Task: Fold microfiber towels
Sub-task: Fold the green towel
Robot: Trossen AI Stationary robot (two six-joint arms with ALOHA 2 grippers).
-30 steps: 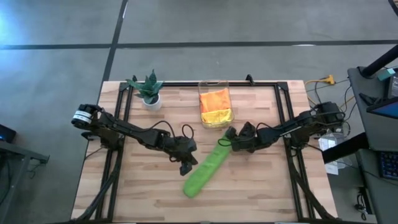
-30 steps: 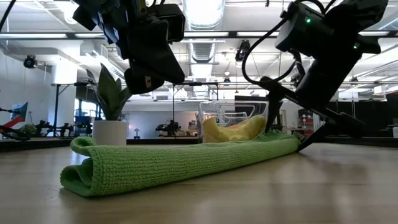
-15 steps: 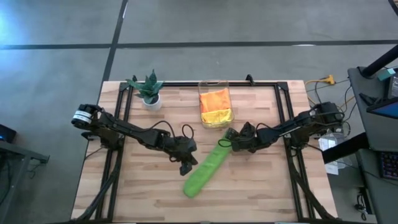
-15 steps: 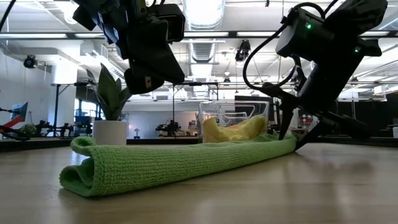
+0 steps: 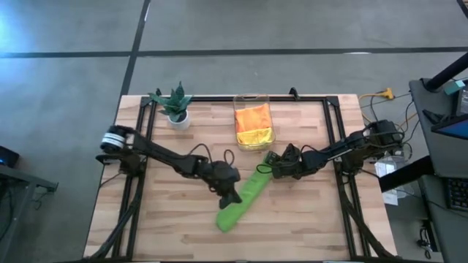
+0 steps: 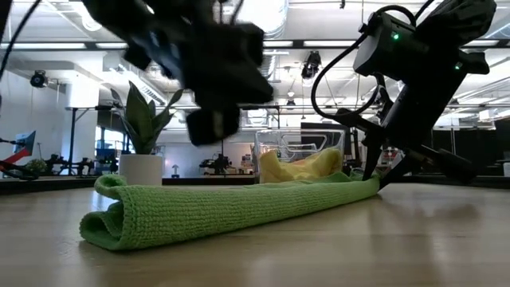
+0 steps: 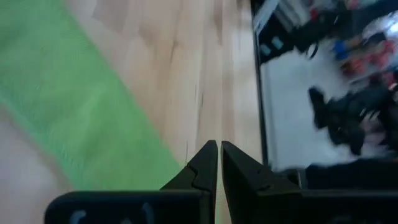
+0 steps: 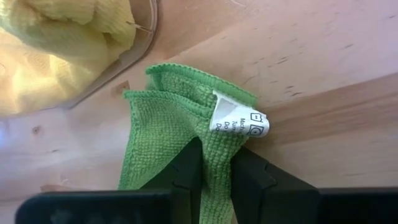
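Three towels in view: one lime green, one orange, one yellow.

The right gripper pinches the green towel at its end beside the clear bin; its white care tag has print too small to read. The left gripper hovers closed, empty, over the roll.

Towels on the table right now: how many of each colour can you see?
Lime green towel: 1, on the tabletop
Orange towel: 1, in the clear bin
Yellow towel: 1, in the bin
Total: 3
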